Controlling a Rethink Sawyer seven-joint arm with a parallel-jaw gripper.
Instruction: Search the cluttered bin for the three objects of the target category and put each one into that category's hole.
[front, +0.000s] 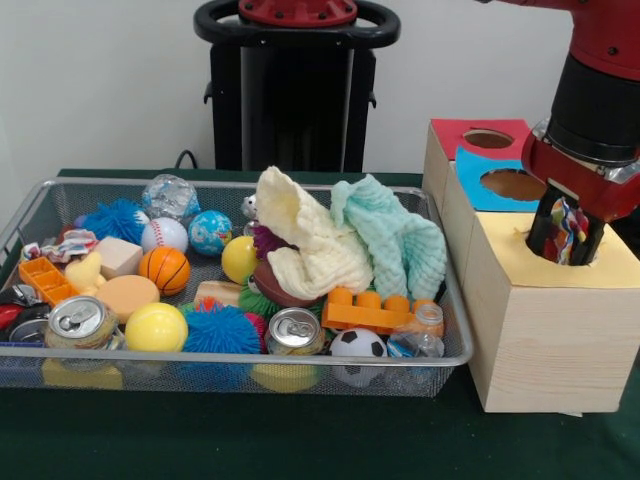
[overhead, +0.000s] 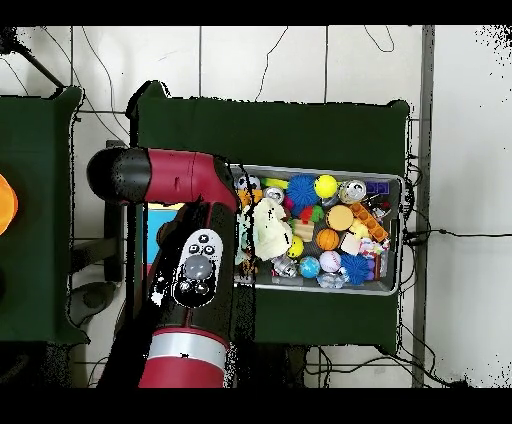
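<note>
A multicoloured crumpled item (front: 570, 228), patterned in red, blue, white and yellow, is hanging upright between the two dark fingers of the gripper (front: 567, 232), which are closing on it from both sides. It is sitting directly over the round hole (front: 560, 258) in the yellow top of the nearest wooden box (front: 545, 330), its lower end at the hole's rim. What kind of object it is cannot be told. At the 3 o'clock side of the wire mesh bin (front: 60, 375) in the front view, this box is standing just beside the bin's edge.
</note>
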